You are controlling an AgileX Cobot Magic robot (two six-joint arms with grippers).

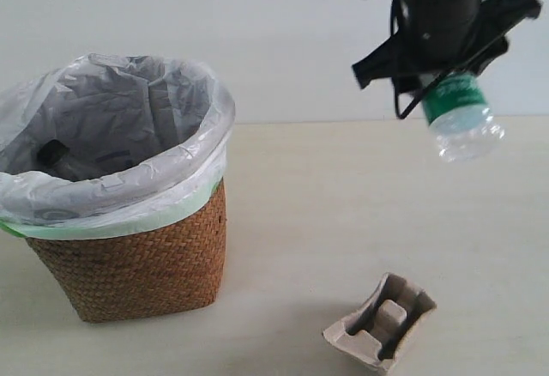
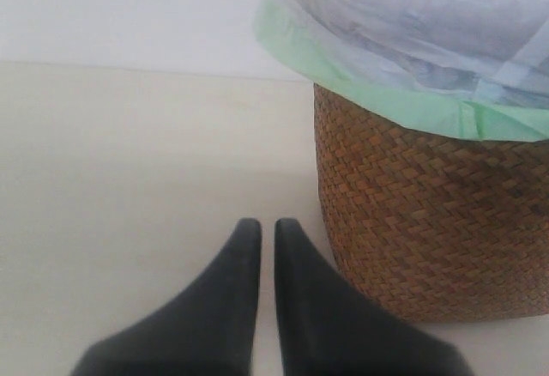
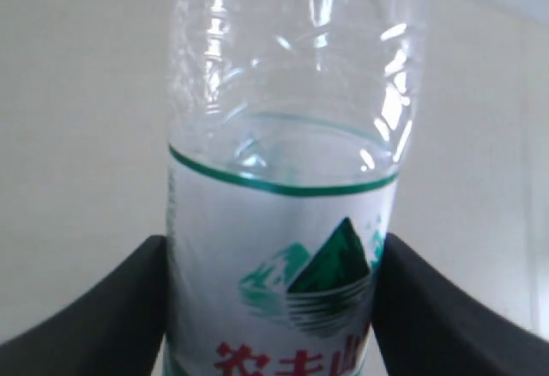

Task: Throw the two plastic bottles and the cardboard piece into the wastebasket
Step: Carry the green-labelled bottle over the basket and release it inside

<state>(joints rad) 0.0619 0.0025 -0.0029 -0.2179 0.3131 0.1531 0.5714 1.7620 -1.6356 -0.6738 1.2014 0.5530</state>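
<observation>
My right gripper [image 1: 446, 93] hangs high at the back right, shut on the clear bottle with the green-white label [image 1: 463, 123], whose base points down and to the right. In the right wrist view its fingers [image 3: 103, 307] press both sides of the label [image 3: 283, 290]. The wastebasket [image 1: 137, 256] stands at the left, lined with a whitish bag with a green edge [image 1: 111, 170]. A dark shape [image 1: 53, 153] lies inside it; I cannot make out the red-label bottle. The cardboard piece [image 1: 382, 323] lies on the table at the front right. My left gripper [image 2: 260, 226] is shut and empty, low beside the wastebasket's wicker wall [image 2: 429, 221].
The beige table [image 1: 343, 213] runs between the wastebasket and the cardboard piece. A pale wall [image 1: 257, 33] stands behind. In the exterior view the left arm is out of sight.
</observation>
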